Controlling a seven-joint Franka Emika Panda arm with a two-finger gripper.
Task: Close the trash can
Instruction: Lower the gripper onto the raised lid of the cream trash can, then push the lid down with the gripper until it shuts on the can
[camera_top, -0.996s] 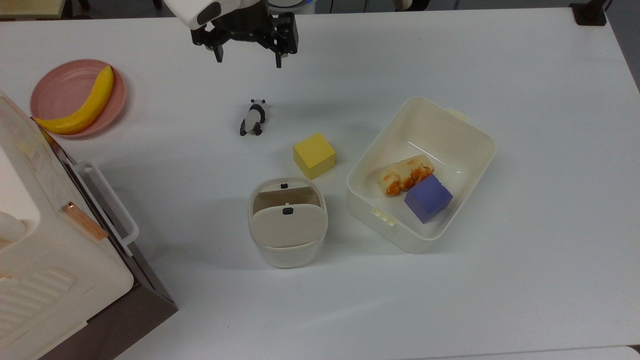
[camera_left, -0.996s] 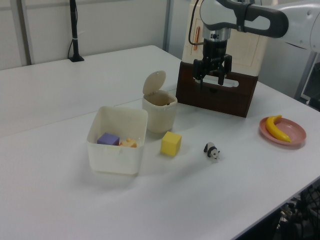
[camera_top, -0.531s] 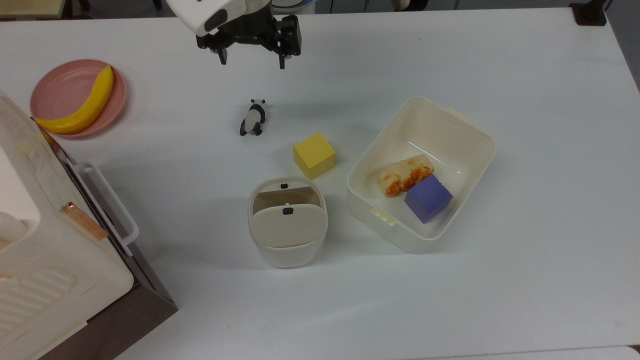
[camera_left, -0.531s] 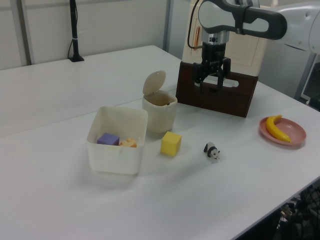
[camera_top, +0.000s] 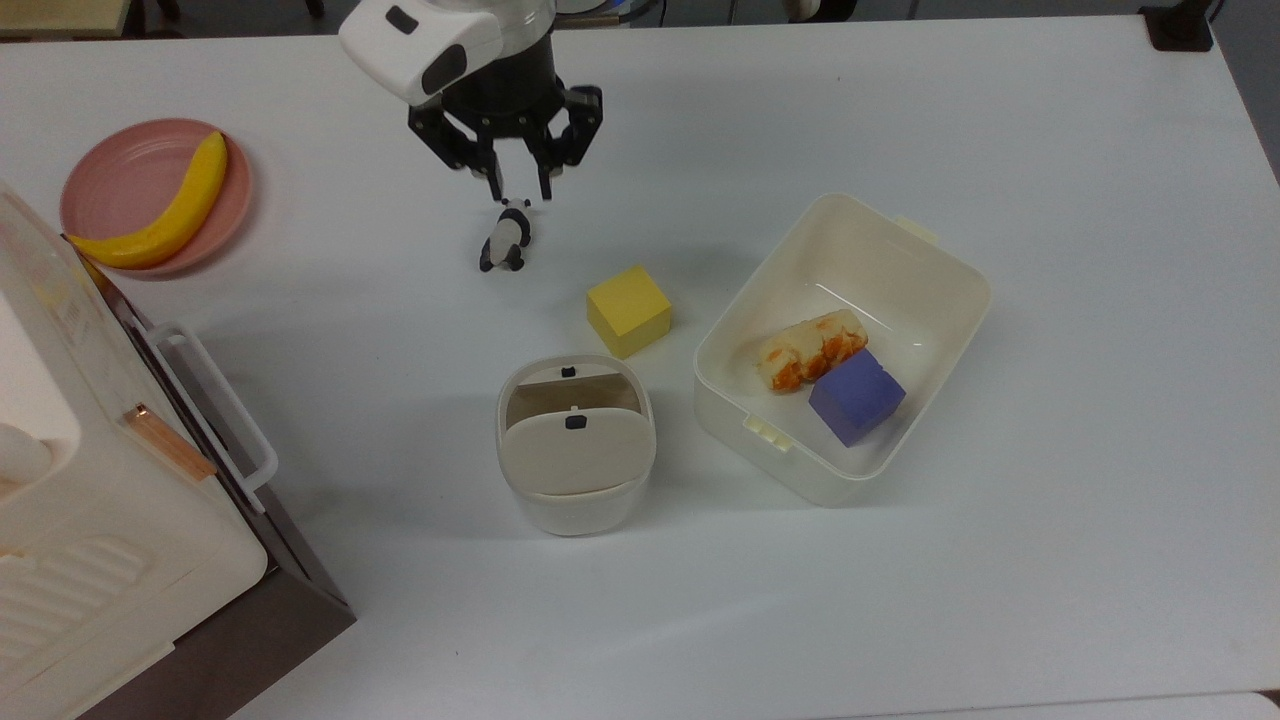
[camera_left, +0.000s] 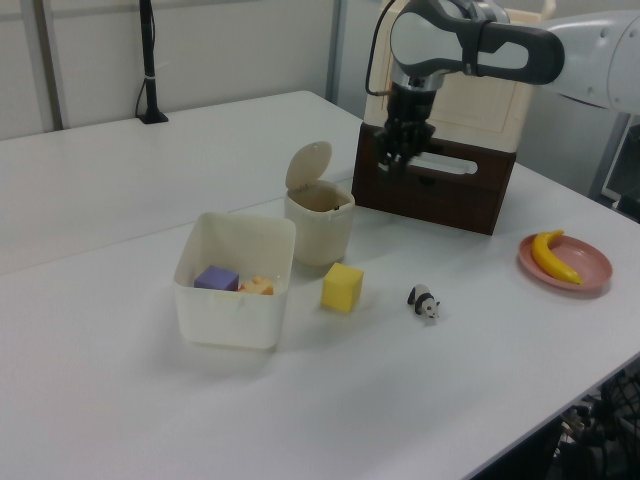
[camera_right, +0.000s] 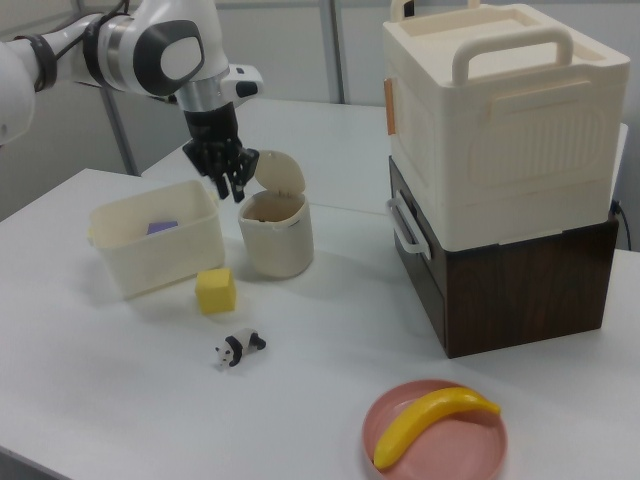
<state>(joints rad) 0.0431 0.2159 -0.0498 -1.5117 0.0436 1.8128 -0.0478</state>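
Top view is showing our gripper (camera_top: 520, 190) hanging narrowly parted, holding nothing, well apart from the trash can (camera_top: 575, 445); its lid (camera_left: 308, 164) is standing up, so closing is remaining.

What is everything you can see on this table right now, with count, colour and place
trash can: 1, cream, lid up, table centre
box: 1, cream, top view's right of the trash can
purple cube: 1, in the box
orange-and-cream food piece: 1, in the box
yellow cube: 1, between trash can and panda
panda figure: 1, black-white, on table
plate: 1, pink, top view's left
banana: 1, yellow, on plate
appliance: 1, cream, on a dark-brown base
gripper: 1, black, above the table
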